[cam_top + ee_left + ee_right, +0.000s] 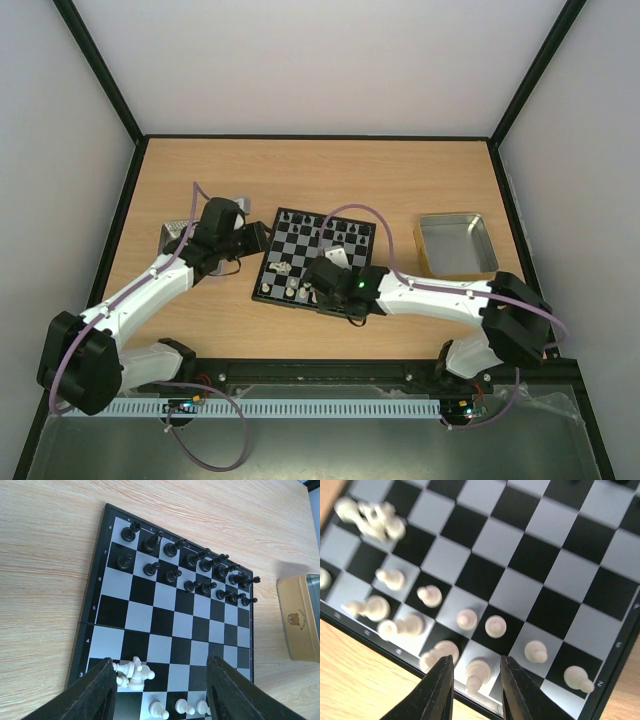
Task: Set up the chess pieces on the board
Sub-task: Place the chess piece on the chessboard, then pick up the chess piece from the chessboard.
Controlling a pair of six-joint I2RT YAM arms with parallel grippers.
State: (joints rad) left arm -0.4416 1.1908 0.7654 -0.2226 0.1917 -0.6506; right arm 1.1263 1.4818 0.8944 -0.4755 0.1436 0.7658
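Observation:
The board point(300, 250) lies mid-table. Black chess pieces point(190, 562) stand in its two far rows. In the left wrist view a heap of toppled white pieces point(131, 674) lies near the board's near-left corner, with white pawns point(185, 709) beside it. My left gripper point(160, 692) is open and empty, hovering by the board's left edge; it also shows in the top view point(258, 238). My right gripper point(476, 682) is open over the near edge. Its jaws straddle one upright white piece point(478, 672) with gaps on both sides. Several white pieces point(495, 626) stand around it.
A tan tin with a shiny metal inside point(455, 245) sits right of the board and also shows in the left wrist view point(300, 622). Another metal tray point(176, 232) lies partly hidden behind my left arm. Black frame posts edge the table.

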